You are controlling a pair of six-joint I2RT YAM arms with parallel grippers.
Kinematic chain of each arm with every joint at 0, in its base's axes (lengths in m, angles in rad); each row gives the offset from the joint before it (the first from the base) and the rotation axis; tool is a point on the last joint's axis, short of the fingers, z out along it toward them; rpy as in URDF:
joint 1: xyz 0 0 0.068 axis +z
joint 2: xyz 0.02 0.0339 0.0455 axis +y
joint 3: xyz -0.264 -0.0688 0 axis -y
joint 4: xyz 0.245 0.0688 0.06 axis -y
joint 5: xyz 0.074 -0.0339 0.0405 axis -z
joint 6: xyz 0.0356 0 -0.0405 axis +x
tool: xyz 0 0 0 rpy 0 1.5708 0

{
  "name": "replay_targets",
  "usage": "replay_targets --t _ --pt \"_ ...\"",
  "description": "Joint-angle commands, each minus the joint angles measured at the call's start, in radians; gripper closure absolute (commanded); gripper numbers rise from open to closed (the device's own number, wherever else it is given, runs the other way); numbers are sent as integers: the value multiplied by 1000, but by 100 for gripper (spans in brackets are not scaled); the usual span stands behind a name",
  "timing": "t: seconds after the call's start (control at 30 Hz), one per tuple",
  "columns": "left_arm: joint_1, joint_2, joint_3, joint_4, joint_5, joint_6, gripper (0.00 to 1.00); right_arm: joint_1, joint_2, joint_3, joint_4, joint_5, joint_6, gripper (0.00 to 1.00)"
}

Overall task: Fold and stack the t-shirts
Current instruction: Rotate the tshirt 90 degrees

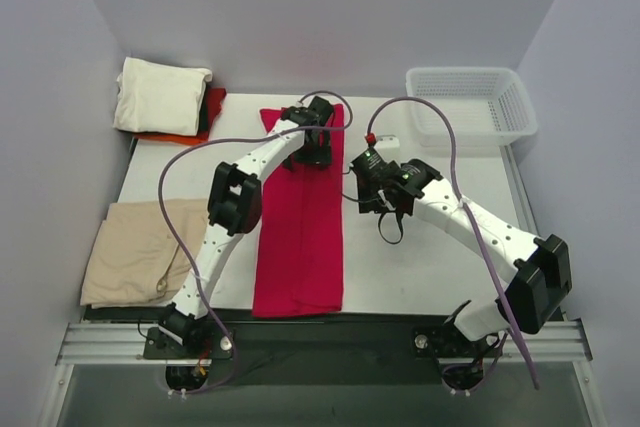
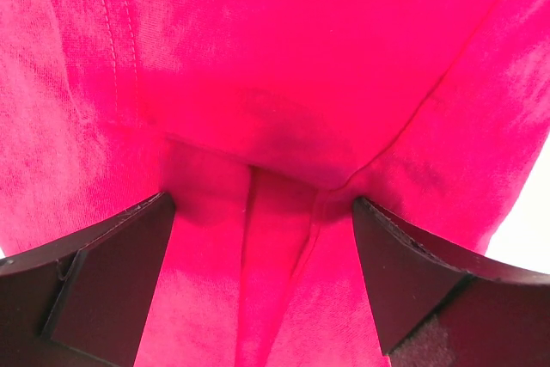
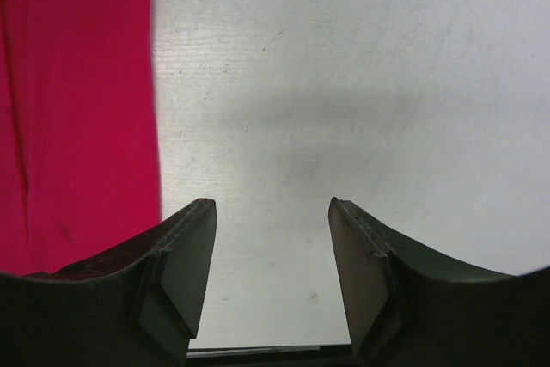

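A crimson-red t-shirt (image 1: pixel 300 237) lies folded into a long strip down the middle of the table. My left gripper (image 1: pixel 314 137) is down at its far end, wide open; in the left wrist view the red cloth (image 2: pixel 284 83) fills the frame and a ridge of it runs between the fingers (image 2: pixel 112 272), which do not pinch it. My right gripper (image 1: pixel 375 187) is open just right of the strip, over bare table, with the shirt's edge (image 3: pixel 77 109) at its left. A cream-white t-shirt (image 1: pixel 160 95) lies folded on an orange-red one (image 1: pixel 180 135) at the far left. A tan-beige t-shirt (image 1: pixel 135 252) lies at the near left.
A white plastic lattice basket (image 1: pixel 470 105) stands at the far right corner. Purple cables loop over both arms. The metal rail (image 1: pixel 320 339) with the arm bases runs along the near edge. Grey walls close in the table on three sides.
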State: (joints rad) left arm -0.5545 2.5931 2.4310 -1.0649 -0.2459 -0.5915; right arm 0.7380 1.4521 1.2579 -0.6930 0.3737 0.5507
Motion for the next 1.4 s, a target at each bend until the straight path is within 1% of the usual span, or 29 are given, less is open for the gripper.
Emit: replay_targets --t 0.0,0.13,0.17,0.2,0.27,0.3,0.37,0.4,0.47,0.5,0.63,0.77,0.93,0.97,1.0,1.03,1.1,1.13,1.17,1.2,1.23,1.33,1.37 --pt "25 85 86 -38 16 -13 3 -26 -12 9 -11 -5 3 44" --pt "65 119 120 11 57 19 3 -49 8 18 -11 -31 0 44" --pt "73 127 119 29 75 28 3 -52 13 18 -11 -32 -1 44" --pt "90 131 120 66 130 48 3 -58 19 20 -11 -36 -3 44" --pt "106 143 122 97 161 55 3 -63 34 28 -11 -45 -3 44" --pt "123 144 119 153 212 71 3 -68 40 32 -11 -50 -3 44" --pt "140 142 108 209 238 81 3 -69 62 47 -11 -64 -5 44" --pt "146 140 106 274 278 91 3 -68 70 52 -11 -67 -6 44" --pt "168 136 117 319 293 102 3 -69 86 67 -13 -74 -6 44" --pt "172 133 117 366 319 126 3 -71 91 72 -11 -81 -6 44" --pt "180 82 89 445 339 203 3 -69 100 83 -11 -78 -2 44" --pt "173 -35 5 461 320 245 3 -68 94 78 -10 -68 3 44" --pt "151 -198 -188 418 254 286 3 -61 70 48 6 -64 6 44" --pt "143 -268 -235 421 209 289 3 -58 67 41 9 -64 6 44" --pt "140 -309 -280 431 197 289 3 -55 60 32 10 -67 8 44" --pt "139 -393 -382 444 191 292 3 -52 59 15 19 -67 5 44" --pt "136 -480 -473 476 160 294 3 -37 54 -3 29 -76 6 43" --pt "137 -561 -560 477 152 292 2 -32 56 -17 36 -82 8 44" --pt "139 -602 -596 480 136 283 3 -25 59 -25 39 -97 8 44" --pt "143 -641 -637 474 122 276 3 -11 70 -29 43 -108 8 44" --pt "146 -713 -711 468 114 269 3 -2 77 -37 49 -119 8 44" --pt "154 -836 -834 416 93 249 3 49 114 -43 70 -170 -5 47" --pt "154 -866 -927 389 92 243 3 63 125 -46 78 -180 -9 48"
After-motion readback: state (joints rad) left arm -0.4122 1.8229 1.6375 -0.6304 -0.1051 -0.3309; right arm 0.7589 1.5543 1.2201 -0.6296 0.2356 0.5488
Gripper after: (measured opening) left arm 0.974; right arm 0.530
